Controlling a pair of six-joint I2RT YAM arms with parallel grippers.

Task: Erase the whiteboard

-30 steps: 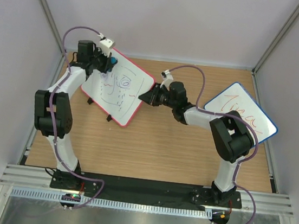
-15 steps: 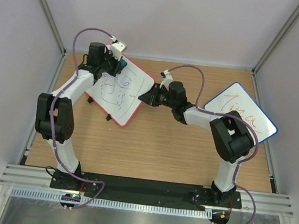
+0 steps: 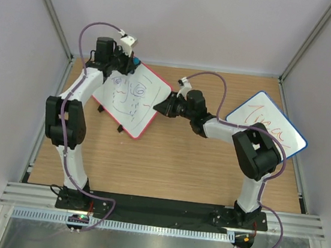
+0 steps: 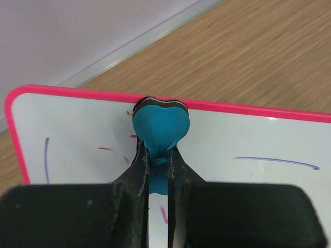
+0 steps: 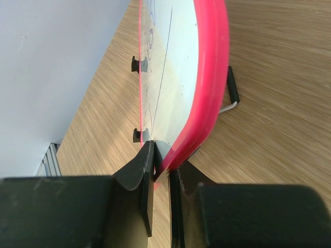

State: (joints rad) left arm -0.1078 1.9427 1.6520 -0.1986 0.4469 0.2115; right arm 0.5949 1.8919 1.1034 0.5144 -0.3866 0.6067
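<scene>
The whiteboard [image 3: 133, 101], white with a pink frame, lies tilted on the wooden table and carries purple and red face scribbles. My left gripper [image 3: 130, 65] is at its far edge, shut on a blue heart-shaped eraser [image 4: 160, 123] that rests against the board [image 4: 77, 129] just inside the frame. In the left wrist view the gripper [image 4: 159, 155] pinches the eraser's narrow end. My right gripper [image 3: 166, 106] is shut on the board's right corner. The right wrist view shows that gripper [image 5: 161, 165] clamping the pink rim [image 5: 209, 77].
A blue-framed board [image 3: 266, 129] with orange writing lies at the table's right edge, under my right arm's elbow. Small black feet [image 5: 137, 64] and a wire stand [image 5: 231, 95] stick out beneath the pink-framed board. Grey walls close in the table.
My left gripper has carried the eraser from the board's left side rightward along its far edge. The face scribbles show more fully. The right gripper has kept its hold.
</scene>
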